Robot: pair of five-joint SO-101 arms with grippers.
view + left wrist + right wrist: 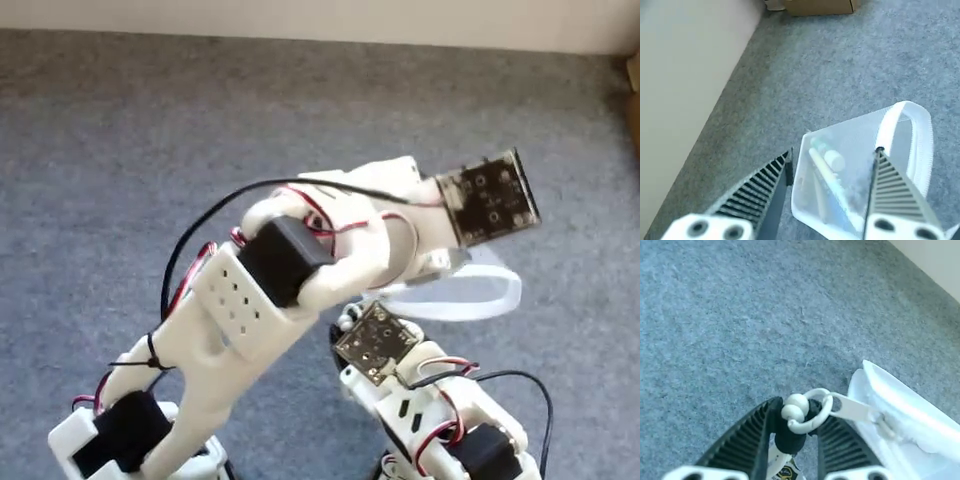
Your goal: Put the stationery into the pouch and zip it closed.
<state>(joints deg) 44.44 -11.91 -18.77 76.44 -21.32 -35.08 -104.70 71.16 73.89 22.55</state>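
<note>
Black ribbed jaws of the right gripper (792,432) are closed on the zip pull (812,412), which is joined to one end of the pouch (905,410). A white ring and small white beads (794,407) are seen on the pull, right at the jaw tips.

The jaws of the left gripper (833,152) are held part open above the pouch, one on each side of it. It cannot be told if they touch it. Through the pouch's thin white mesh, the stationery (827,172) can be seen lying inside: long thin sticks and something with a round white end. The white zip edge is looped at the end of the pouch away from the left gripper.

The pouch is over grey carpet (840,60). Well away from the pouch, a brown box (820,6) is set on the carpet, beside a pale wall (680,75).

From above, the pouch is mostly hidden under the left arm (250,300), and the zip edge is seen poking out past it.
</note>
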